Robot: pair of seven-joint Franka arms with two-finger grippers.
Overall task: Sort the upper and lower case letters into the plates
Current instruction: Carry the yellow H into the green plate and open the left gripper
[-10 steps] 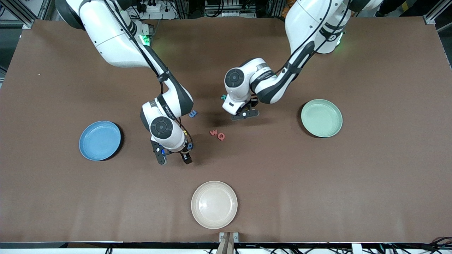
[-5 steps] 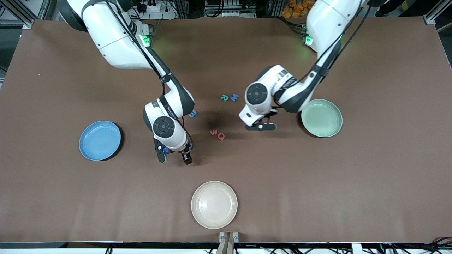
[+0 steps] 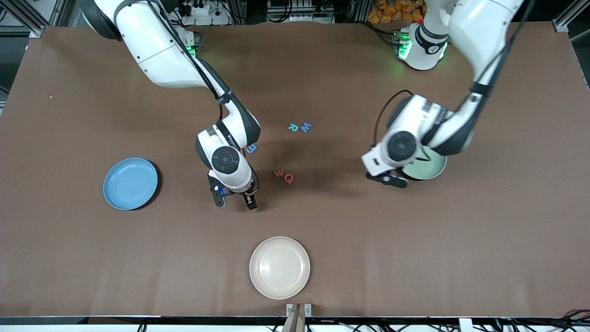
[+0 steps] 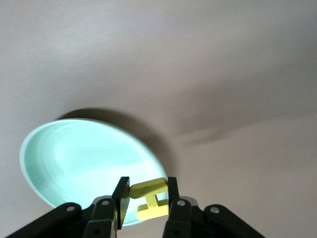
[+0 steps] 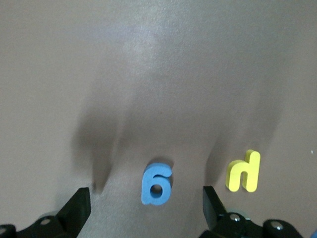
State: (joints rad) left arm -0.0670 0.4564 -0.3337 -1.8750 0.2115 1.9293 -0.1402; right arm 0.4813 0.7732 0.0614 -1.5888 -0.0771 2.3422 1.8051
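My left gripper (image 3: 389,179) is shut on a yellow letter H (image 4: 151,198) and holds it over the rim of the pale mint green plate (image 3: 433,168), which also shows in the left wrist view (image 4: 74,163). My right gripper (image 3: 235,200) is open, low over the table between the sky blue plate (image 3: 130,183) and the red letters. In the right wrist view a blue letter shaped like a 6 (image 5: 156,183) lies between its open fingers (image 5: 144,201), with a yellow h (image 5: 244,171) beside it. The right hand hides both in the front view.
Loose letters lie mid-table: a teal R (image 3: 292,127), a blue W (image 3: 305,127), a blue B (image 3: 251,149), a red w (image 3: 278,174) and a red Q (image 3: 288,178). A cream-white plate (image 3: 279,267) stands nearest the front camera.
My left arm has swung from the table's middle to the mint plate, carrying its letter. My right gripper has shifted slightly toward the red letters.
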